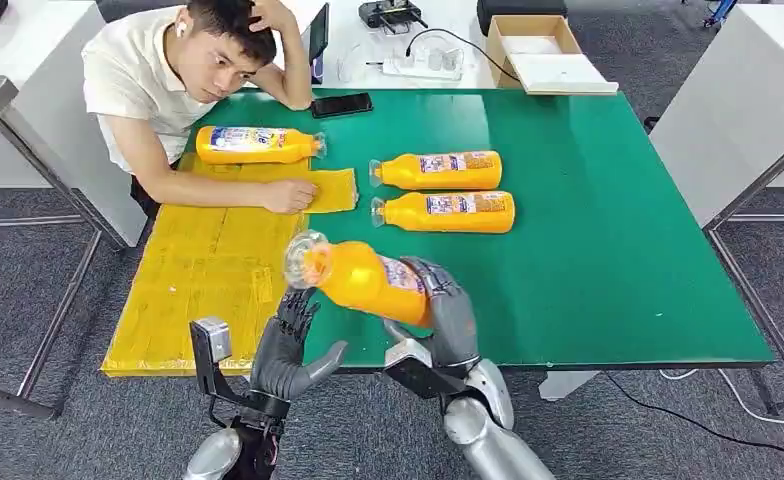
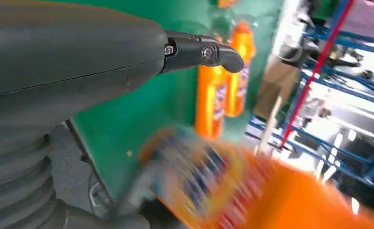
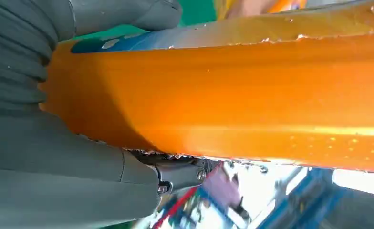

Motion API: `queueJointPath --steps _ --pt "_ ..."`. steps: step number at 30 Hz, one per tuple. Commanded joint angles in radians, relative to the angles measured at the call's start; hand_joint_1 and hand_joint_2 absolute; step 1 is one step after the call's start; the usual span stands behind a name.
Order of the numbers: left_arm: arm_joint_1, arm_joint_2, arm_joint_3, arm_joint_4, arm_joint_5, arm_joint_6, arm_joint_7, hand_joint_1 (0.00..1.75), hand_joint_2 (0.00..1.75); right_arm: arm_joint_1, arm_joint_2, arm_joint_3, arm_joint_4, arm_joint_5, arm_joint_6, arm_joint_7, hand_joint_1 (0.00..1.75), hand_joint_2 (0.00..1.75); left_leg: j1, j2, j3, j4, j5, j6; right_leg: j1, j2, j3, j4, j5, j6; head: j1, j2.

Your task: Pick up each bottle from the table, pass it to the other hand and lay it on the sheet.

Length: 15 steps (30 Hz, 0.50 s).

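Four orange bottles show from the head view. One lies on the yellow sheet (image 1: 203, 270) near the person (image 1: 183, 75), whose hand (image 1: 288, 195) rests on the sheet's edge, perhaps to keep it flat. Two more bottles (image 1: 438, 170) and (image 1: 446, 211) lie side by side on the green worktop (image 1: 608, 220), caps toward the sheet, waiting their turn. The fourth, the held bottle (image 1: 363, 278), is gripped at its base end by the right hand (image 1: 443, 305) and tilted with its clear cap toward the left hand (image 1: 288, 345), which sits just below the neck with fingers spread and empty, apparently placed to receive the pass.

From the left wrist view, the held bottle (image 2: 252, 191) is a near blur beside a dark finger (image 2: 202, 51), not yet grasped.

From the right wrist view, the bottle's orange body (image 3: 233, 95) lies across the grey hand (image 3: 56, 157), wrapped firmly.
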Motion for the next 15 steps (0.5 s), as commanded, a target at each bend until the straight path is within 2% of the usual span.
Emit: queueJointPath --steps 1,10,15 --pt "-0.069 0.009 0.003 0.056 0.034 0.052 0.066 0.0 1.75 -0.063 0.097 0.19 0.281 0.027 0.007 -0.039 1.75 1.75 0.001 0.002 0.005 -0.001 -0.001 -0.002 0.001 0.001 0.004 -0.001 -0.001 -0.002 0.0 0.0" --pt "-0.119 -0.012 0.021 0.128 0.039 0.131 0.014 0.0 1.75 -0.065 0.119 0.278 0.307 0.03 -0.029 -0.044 1.75 1.75 0.001 -0.001 0.003 -0.001 0.0 -0.001 0.001 -0.003 0.002 -0.001 -0.001 -0.002 0.0 0.0" --pt "-0.135 -0.019 0.034 0.145 0.125 0.1 0.04 0.0 1.75 -0.085 0.123 0.317 0.314 0.034 -0.025 -0.04 1.75 1.75 0.001 0.0 0.002 -0.001 -0.001 -0.002 0.001 -0.001 0.002 0.0 -0.001 -0.002 0.0 0.0"
